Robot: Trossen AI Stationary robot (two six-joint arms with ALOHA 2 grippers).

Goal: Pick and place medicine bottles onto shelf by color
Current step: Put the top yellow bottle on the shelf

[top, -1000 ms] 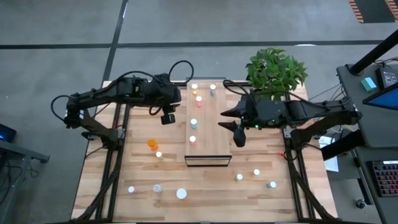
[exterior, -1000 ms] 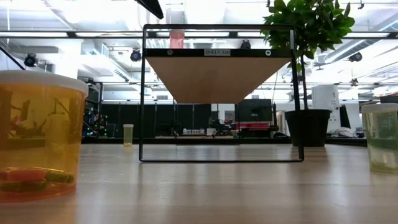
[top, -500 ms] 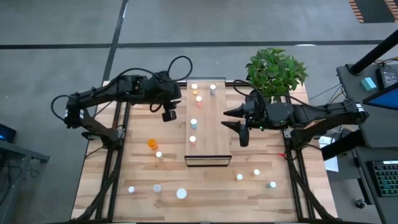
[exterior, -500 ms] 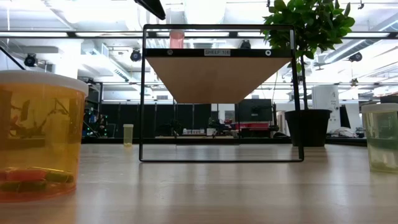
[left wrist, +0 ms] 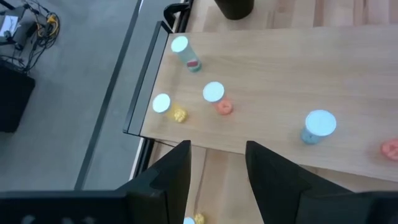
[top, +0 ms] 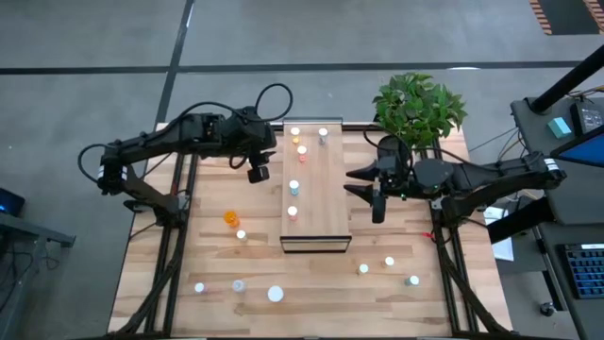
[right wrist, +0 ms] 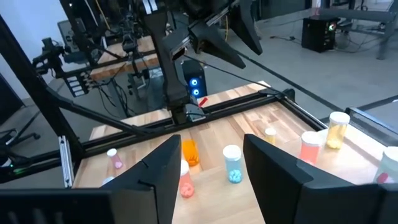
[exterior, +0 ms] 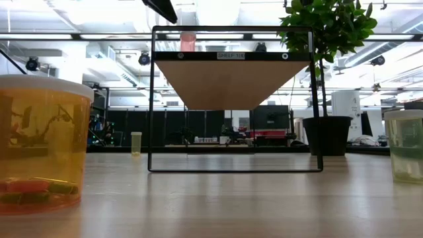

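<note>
The shelf (top: 316, 189) is a long light-wood board in a dark frame, standing mid-table. Several small white-capped medicine bottles stand on it, among them an orange one (left wrist: 215, 94), a yellow one (left wrist: 163, 104) and a pale blue one (left wrist: 319, 125). More bottles stand on the table, such as an orange one (top: 231, 218) and a larger white-capped one (top: 275, 294). My left gripper (top: 257, 173) hangs open above the table just left of the shelf's far half. My right gripper (top: 364, 192) hangs open to the right of the shelf, pointing at it. Nothing sits between either pair of fingers.
A potted green plant (top: 418, 106) stands at the far right corner, just behind my right arm. Loose bottles dot the near left (top: 199, 287) and near right (top: 389, 262) of the table. In the low view a big orange bottle (exterior: 39, 145) stands close at the left.
My right gripper has drawn back from the shelf toward the table's right edge and has sunk a little, still with nothing between its fingers. No bottle has moved.
</note>
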